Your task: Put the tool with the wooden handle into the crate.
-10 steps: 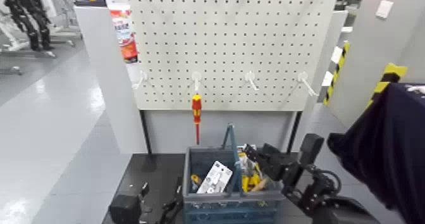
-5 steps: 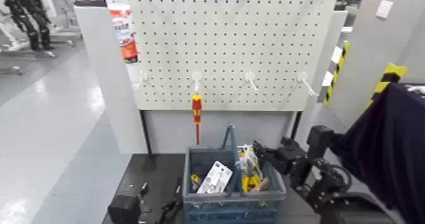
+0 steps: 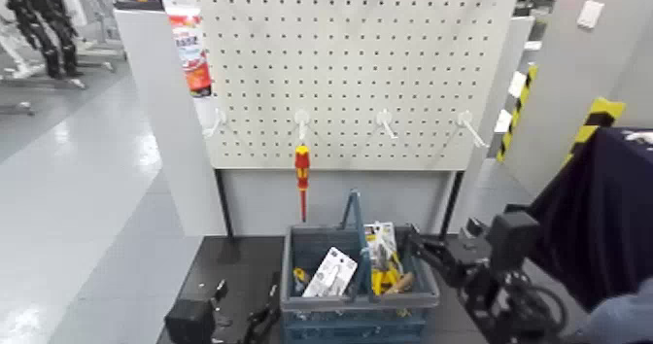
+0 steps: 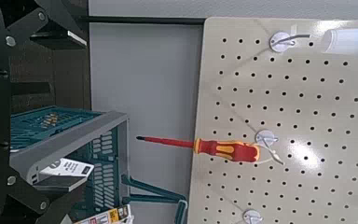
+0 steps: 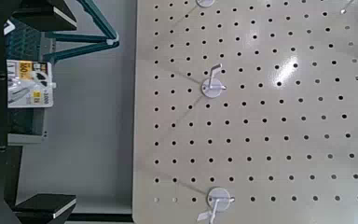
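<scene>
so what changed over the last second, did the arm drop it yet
The right gripper has drawn back from over the crate toward the robot's right and now sits beside its right rim, holding nothing visible. A pale wooden handle lies in the crate's right compartment. The crate, the screwdriver on the pegboard and the black box stayed put.

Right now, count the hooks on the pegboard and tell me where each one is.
4, in one row across the pegboard: leftmost hook; second hook, with the screwdriver hanging below; third hook; rightmost hook. Others may lie out of frame.
</scene>
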{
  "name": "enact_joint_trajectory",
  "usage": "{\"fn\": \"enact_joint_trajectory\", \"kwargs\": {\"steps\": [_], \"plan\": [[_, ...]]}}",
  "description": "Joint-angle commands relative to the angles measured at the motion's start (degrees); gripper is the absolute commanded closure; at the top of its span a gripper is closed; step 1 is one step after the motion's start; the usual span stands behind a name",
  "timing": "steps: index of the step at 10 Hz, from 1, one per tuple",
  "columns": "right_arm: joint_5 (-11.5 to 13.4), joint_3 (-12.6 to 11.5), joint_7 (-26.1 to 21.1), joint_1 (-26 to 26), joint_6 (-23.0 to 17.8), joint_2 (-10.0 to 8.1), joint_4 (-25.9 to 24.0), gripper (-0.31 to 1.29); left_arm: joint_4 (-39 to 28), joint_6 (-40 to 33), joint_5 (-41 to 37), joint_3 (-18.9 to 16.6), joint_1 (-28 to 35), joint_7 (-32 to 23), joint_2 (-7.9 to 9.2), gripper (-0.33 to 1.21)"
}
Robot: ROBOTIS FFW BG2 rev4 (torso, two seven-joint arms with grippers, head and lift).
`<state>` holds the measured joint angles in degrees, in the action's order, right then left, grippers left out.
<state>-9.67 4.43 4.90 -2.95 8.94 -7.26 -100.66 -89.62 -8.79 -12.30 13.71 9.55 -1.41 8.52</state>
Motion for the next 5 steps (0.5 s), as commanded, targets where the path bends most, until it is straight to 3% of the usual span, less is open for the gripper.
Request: {"fn": "enact_joint_trajectory", "kwargs": {"steps": [1, 3, 5], "plan": [[1.9, -0.6, -1.5, -5.7, -0.5, -0.29, -4.5, 0.02, -0.2, 0.0, 0.0, 0.3, -0.1, 0.1, 0.35, 0.26], [4.0, -0.8, -2.4, -9.8, -1.1, 0.32, -6.1, 0.02, -0.2, 0.1, 0.0, 0.4, -0.1, 0.1, 0.53, 0.26], [5.1, -0.4, -2.7, -13.9, -4.6, 1.73, -5.4, 0.03, -0.4, 0.0, 0.0, 0.3, -0.1, 0.1, 0.53, 0.26]]}}
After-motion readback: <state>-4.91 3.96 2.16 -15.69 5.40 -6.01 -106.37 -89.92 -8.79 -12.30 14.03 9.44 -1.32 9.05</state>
